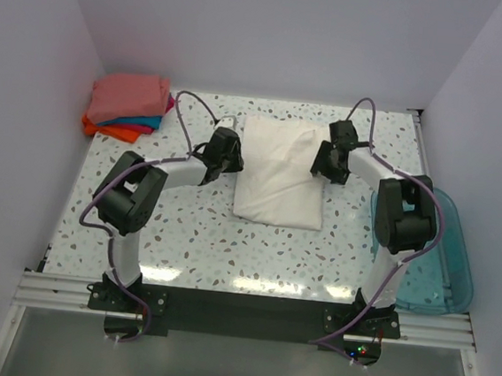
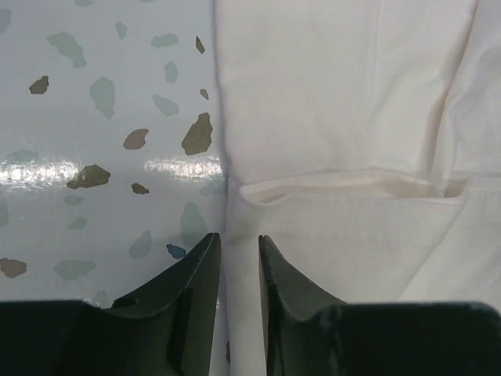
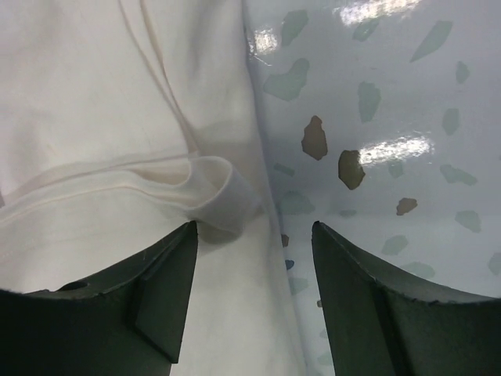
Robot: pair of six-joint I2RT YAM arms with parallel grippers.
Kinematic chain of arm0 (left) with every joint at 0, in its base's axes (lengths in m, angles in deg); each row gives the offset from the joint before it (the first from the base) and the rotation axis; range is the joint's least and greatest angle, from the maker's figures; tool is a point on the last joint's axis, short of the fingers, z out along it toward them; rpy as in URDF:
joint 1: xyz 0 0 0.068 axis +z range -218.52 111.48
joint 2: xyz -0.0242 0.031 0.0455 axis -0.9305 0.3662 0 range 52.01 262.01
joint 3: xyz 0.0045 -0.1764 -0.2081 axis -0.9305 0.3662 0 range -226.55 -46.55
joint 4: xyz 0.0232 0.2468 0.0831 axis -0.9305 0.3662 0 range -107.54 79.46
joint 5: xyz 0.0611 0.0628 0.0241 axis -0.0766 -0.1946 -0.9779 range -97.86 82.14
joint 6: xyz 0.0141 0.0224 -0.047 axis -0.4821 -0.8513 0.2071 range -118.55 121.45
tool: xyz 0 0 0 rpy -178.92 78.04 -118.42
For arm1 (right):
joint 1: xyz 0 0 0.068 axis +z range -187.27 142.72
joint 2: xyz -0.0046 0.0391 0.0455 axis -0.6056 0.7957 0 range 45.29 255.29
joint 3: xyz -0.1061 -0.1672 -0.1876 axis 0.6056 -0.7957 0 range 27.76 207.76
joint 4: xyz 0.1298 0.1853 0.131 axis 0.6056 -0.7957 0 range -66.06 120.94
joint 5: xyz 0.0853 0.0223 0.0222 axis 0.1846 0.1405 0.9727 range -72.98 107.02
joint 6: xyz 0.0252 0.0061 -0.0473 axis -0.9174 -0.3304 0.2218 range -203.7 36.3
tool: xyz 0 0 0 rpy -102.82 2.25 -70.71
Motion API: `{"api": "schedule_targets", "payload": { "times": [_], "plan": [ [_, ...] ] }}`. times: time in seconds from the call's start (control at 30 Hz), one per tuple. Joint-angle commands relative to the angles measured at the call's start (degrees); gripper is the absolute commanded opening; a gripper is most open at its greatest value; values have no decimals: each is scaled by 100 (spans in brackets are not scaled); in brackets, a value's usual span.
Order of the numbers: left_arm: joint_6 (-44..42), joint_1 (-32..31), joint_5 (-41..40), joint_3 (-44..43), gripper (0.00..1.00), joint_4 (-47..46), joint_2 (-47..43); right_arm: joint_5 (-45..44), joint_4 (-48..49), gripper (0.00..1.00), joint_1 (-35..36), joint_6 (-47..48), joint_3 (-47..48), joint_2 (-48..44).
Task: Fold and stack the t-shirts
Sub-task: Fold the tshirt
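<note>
Top external view has the white t-shirt (image 1: pixel 280 177) lying in a rough folded rectangle mid-table (image 1: pixel 227 248), with an arm at each side edge. The left gripper (image 2: pixel 239 239) is only cracked open, right over the shirt's left edge, and I can't see any cloth pinched in it. The right gripper (image 3: pixel 254 227) is spread wide over the right edge, holding nothing. My worry is the loose layers: the right wrist view shows a hem band curling up just in front of the fingers. A pinch that catches only that top layer would probably peel the fold open on the lift. The left jaws look too narrow to get around the whole stacked edge, so they might just shove it sideways. As for surroundings, the folded pile (image 1: pixel 130 105) (salmon-pink on top, teal and orange under it) sits in the far-left corner, well apart. The left arm's own elbow lies roughly in front of the pile. The teal bin (image 1: pixel 444 260) is off to the right, out of the path.
</note>
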Motion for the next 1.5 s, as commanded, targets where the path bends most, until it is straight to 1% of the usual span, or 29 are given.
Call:
{"api": "schedule_targets", "payload": {
  "times": [0.0,0.07,0.2,0.27,0.3,0.33,0.4,0.43,0.47,0.53,0.57,0.63,0.7,0.83,0.93,1.07,1.17,1.3,1.43,1.47],
  "plan": [
    [-270,41,-43,28,33,-93,-748,-453,-28,63,17,-43,-26,-673],
    [-341,23,-52,28,38,-137,-917,-525,-46,63,17,-43,-114,-910],
    [-437,-117,71,54,42,-190,-1303,-525,77,63,139,-52,-263,-1192],
    [-455,-371,89,54,41,-68,-1357,-481,156,57,271,-43,-220,-1166],
    [-455,-477,28,115,39,3,-1426,-455,139,54,306,-34,-167,-1114],
    [-421,-687,-95,177,36,73,-1462,-437,78,48,341,-34,-45,-1052],
    [-307,-872,-148,509,30,109,-1619,-437,86,43,421,-16,-9,-921],
    [-262,-1047,-262,616,26,118,-1673,-411,138,42,438,-16,-9,-885],
    [-210,-1101,-263,730,21,153,-1725,-367,147,40,430,-8,0,-832],
    [-52,-1198,-62,1108,17,66,-1857,-340,165,40,438,1,35,-674],
    [1,-1294,-8,1231,13,-13,-1884,-297,165,39,421,1,53,-613],
    [124,-1435,62,1546,10,-58,-1954,-253,-10,34,412,19,167,-446],
    [238,-1497,1,1863,8,-49,-2033,-139,24,32,421,1,54,-532],
    [309,-1515,-130,2216,8,-146,-2139,-58,182,33,605,-130,-727,-1121],
    [257,-1515,-131,2243,8,-93,-2016,-225,235,33,1183,-244,-1263,-1849],
    [318,-1515,-140,2348,8,-49,-1893,-235,393,34,1676,-508,-1932,-2316],
    [371,-1515,-254,2427,10,12,-1937,-191,551,34,1748,-658,-2451,-2370],
    [388,-1515,-351,2524,11,109,-1981,-261,551,34,1713,-746,-2995,-2221],
    [388,-1515,-386,2699,14,118,-2060,-103,736,33,1634,-904,-3461,-2291],
    [388,-1515,-395,2735,17,83,-2112,-103,736,33,1634,-922,-3532,-2317]
  ]
}}
